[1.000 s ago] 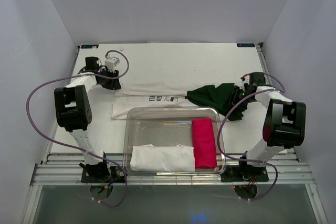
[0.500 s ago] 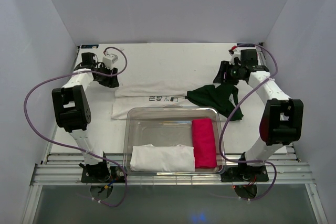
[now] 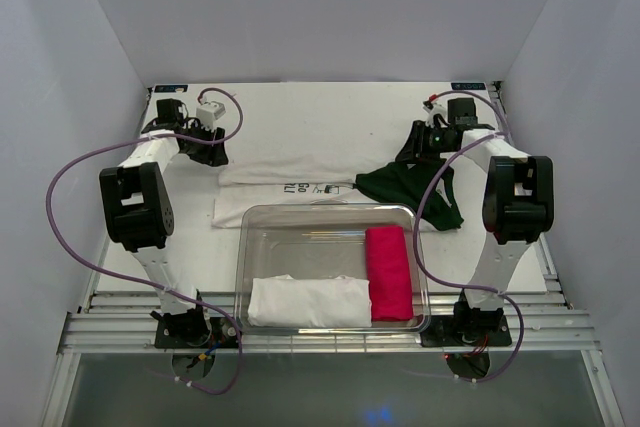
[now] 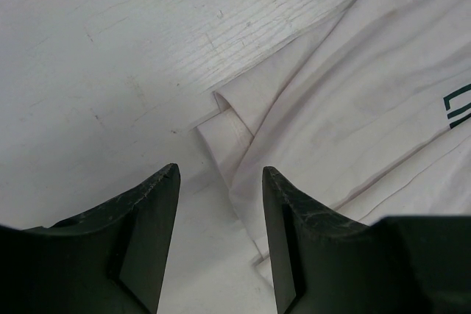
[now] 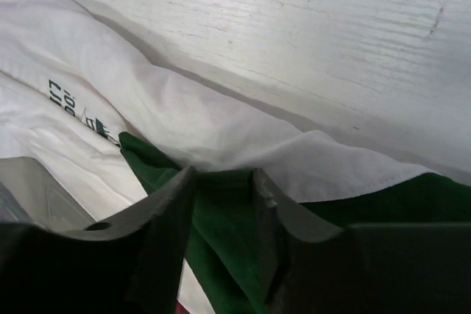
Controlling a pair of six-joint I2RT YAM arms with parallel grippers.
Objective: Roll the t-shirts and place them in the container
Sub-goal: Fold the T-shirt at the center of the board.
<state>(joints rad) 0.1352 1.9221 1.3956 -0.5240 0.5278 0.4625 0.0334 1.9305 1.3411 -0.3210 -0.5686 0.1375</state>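
Note:
The white t-shirt (image 3: pixel 290 175) with black lettering lies flat across the table's middle, behind the bin. The dark green t-shirt (image 3: pixel 415 189) lies crumpled on its right end. My left gripper (image 3: pixel 205 144) is open just above the white t-shirt's left end; in the left wrist view (image 4: pixel 221 182) its jaws straddle a folded corner of the white t-shirt (image 4: pixel 353 93). My right gripper (image 3: pixel 415 145) is open low over the green shirt's far edge. In the right wrist view (image 5: pixel 221 178) the green t-shirt (image 5: pixel 158 159) lies between and below the jaws, partly covered by a flap of the white t-shirt (image 5: pixel 184 101).
A clear plastic bin (image 3: pixel 330 209) stands at the front centre, holding a rolled white cloth (image 3: pixel 310 302) and a bright pink bundle (image 3: pixel 388 272). Purple cables loop from both arms. White walls enclose the table on three sides.
My right gripper has moved from the green t-shirt's right side back and left to its far edge. The green t-shirt has barely changed shape. My left gripper has barely moved.

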